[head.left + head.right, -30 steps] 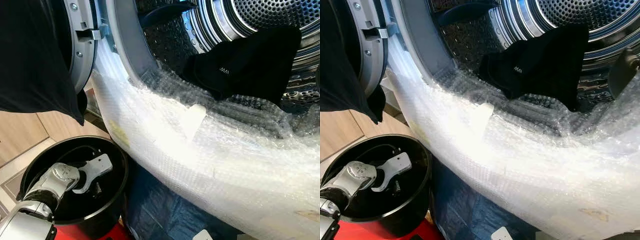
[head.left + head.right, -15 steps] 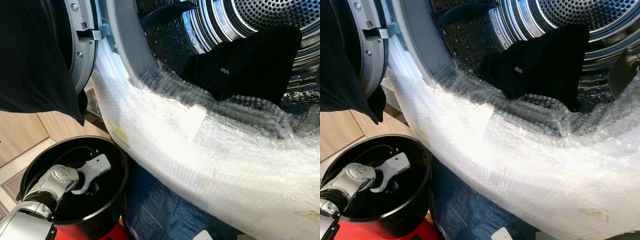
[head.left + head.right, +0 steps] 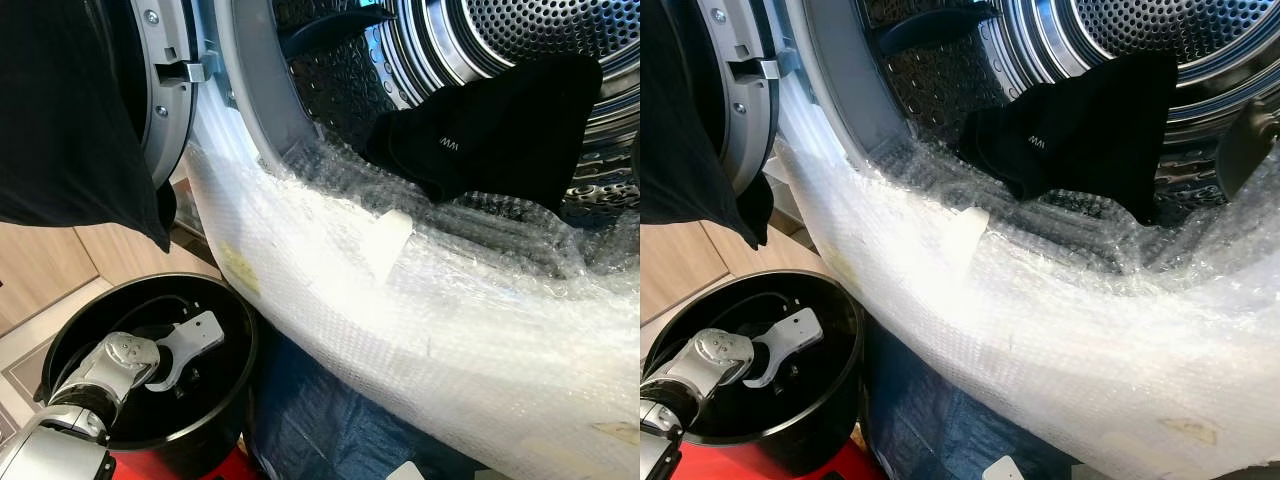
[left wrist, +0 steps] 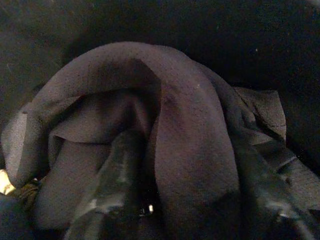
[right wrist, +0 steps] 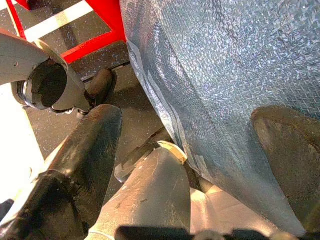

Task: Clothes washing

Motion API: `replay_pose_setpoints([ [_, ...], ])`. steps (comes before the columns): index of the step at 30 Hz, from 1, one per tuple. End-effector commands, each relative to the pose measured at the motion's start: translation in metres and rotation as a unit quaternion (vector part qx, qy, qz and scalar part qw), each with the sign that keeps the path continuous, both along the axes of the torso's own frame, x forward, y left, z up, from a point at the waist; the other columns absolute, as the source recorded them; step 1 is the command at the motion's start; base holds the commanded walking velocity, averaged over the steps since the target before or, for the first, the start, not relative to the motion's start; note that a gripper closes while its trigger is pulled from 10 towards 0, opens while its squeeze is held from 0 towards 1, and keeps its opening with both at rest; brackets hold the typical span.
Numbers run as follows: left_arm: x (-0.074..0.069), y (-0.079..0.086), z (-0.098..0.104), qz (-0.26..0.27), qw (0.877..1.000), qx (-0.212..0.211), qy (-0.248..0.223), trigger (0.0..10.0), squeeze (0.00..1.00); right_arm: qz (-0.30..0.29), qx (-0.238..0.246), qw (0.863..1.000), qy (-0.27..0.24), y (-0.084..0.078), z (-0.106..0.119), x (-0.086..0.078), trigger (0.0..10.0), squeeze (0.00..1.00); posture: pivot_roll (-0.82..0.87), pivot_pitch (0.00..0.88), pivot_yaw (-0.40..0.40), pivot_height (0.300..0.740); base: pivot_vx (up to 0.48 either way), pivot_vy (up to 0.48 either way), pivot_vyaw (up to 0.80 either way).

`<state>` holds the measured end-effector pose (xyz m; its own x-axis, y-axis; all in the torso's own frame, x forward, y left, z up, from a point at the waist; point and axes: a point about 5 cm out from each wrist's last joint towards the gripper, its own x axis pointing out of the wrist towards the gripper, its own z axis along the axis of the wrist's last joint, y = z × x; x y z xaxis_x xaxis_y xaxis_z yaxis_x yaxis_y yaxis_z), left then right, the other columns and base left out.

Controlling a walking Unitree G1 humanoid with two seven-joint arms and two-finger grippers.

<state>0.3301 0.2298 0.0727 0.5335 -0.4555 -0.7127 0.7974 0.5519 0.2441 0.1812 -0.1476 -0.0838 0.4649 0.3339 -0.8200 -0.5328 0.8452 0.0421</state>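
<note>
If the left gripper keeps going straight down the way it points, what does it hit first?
Most likely the bunched dark cloth lying in the round black bucket. The left gripper points straight into it, fingers spread either side of a fold. How close it is cannot be judged.

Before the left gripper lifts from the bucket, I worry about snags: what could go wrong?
The left gripper straddles a loose fold of dark cloth in the black bucket, so it may grab little. The black garment drapes over the drum lip onto bubble wrap and might slide out.

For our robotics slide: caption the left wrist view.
Left end effector reaching into dark crumpled clothing inside the black bucket.
</note>
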Motion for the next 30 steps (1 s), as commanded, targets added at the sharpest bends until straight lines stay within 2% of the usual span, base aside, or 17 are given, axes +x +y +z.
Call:
replay_pose_setpoints([
  [1, -0.004, 0.001, -0.006, 0.000, 1.000, 0.005, 0.010, 0.0, 0.00, -0.006, -0.001, 1.000, 0.005, -0.002, -0.001, -0.003, 10.0, 0.00, 0.03, 0.008, -0.065, 0.740, 0.000, 0.000, 0.00],
  [15, -0.003, 0.009, -0.001, 0.020, 1.000, -0.006, -0.001, 0.0, 0.00, -0.009, -0.003, 1.000, -0.001, -0.002, 0.001, 0.003, 10.0, 0.00, 0.06, 0.013, -0.070, 0.740, 0.000, 0.000, 0.00],
  [20, 0.003, 0.014, 0.010, 0.033, 0.999, -0.021, -0.019, 0.0, 0.00, -0.019, -0.001, 1.000, -0.007, -0.002, 0.003, 0.008, 10.0, 0.00, 0.05, 0.018, -0.063, 0.740, 0.000, 0.000, 0.00],
  [30, 0.004, 0.006, 0.008, 0.032, 0.999, -0.030, -0.026, 0.0, 0.00, -0.029, -0.008, 1.000, -0.008, -0.009, 0.003, 0.007, 10.0, 0.00, 0.04, 0.009, -0.075, 0.740, 0.000, 0.000, 0.00],
])
